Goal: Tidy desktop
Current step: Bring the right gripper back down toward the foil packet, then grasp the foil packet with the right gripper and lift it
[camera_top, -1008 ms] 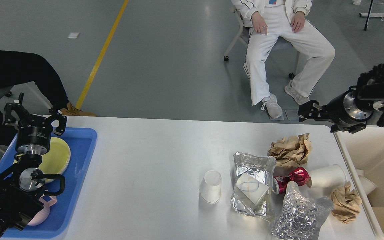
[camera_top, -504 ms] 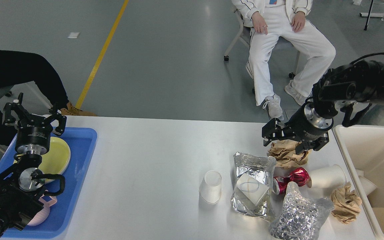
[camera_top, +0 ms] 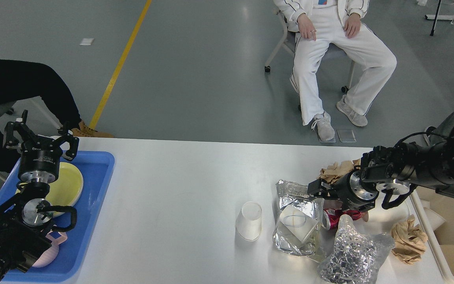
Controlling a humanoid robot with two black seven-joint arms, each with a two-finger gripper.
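The white desktop holds a litter cluster at its right end. There are a standing clear plastic cup, a foil tray with a flat, square white piece on it, a crushed red can, a crinkled foil bag and two crumpled brown paper balls. My right gripper reaches in low from the right, at the foil tray's right rim just above the can. Its fingers are dark and cannot be told apart. My left gripper stands open over the blue tray, holding nothing.
A blue tray at the left end carries yellow plates and a pink item. A cream bin stands against the table's right end. Two people sit beyond the far edge.
My right arm has swung down and left from above the bin to the litter, and now hides part of the far paper ball and the white paper cup. The left arm has not moved.
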